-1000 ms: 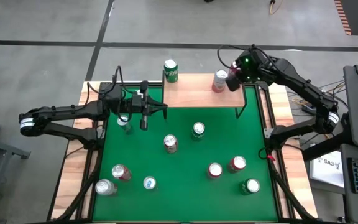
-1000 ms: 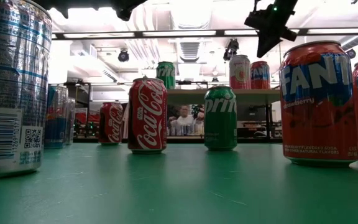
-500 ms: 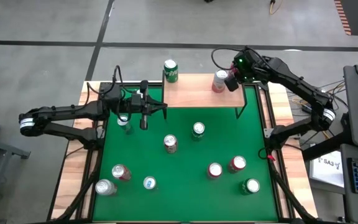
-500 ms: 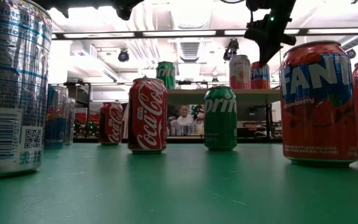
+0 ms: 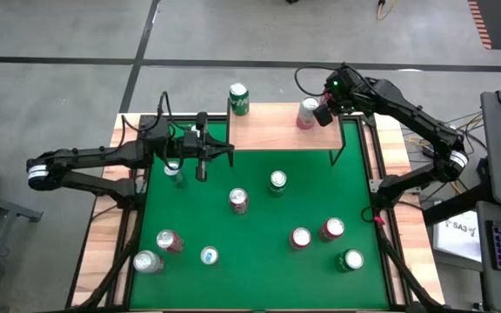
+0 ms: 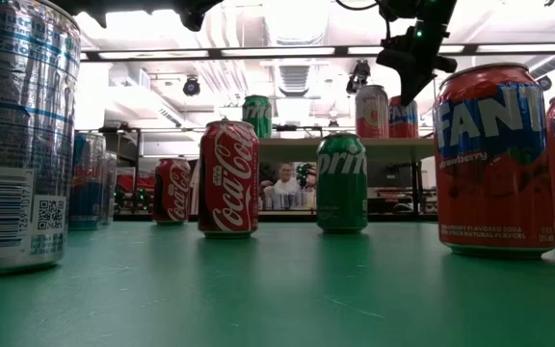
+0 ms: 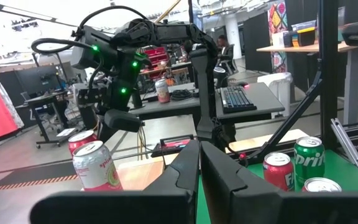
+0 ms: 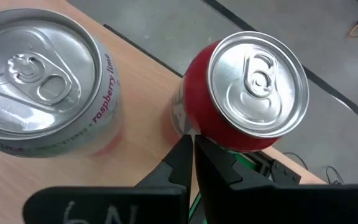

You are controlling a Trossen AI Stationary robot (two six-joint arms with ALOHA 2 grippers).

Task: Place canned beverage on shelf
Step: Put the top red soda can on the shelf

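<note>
Nine cans stand on the green tabletop (image 5: 259,226), three more on the one wooden shelf (image 5: 277,130). Two dark arms, each ending in one claw.

Both arms matte black, chunky jointed segments, kinda tube-shaped links.

- left arm (image 5: 103,158): white band near elbow, black cable looping up over wrist, boxy black wrist block
- right arm (image 5: 407,109): same black build, white band near elbow, thin black cable arcing over wrist, green light glowing on wrist
- left gripper (image 7: 199,168): two long flat black fingers, smooth, tapering to point
- right gripper (image 8: 192,158): black wedge fingers, white scribbled marking on body below them
- right wrist seen from left camera: several green lights, looped black cables
</note>
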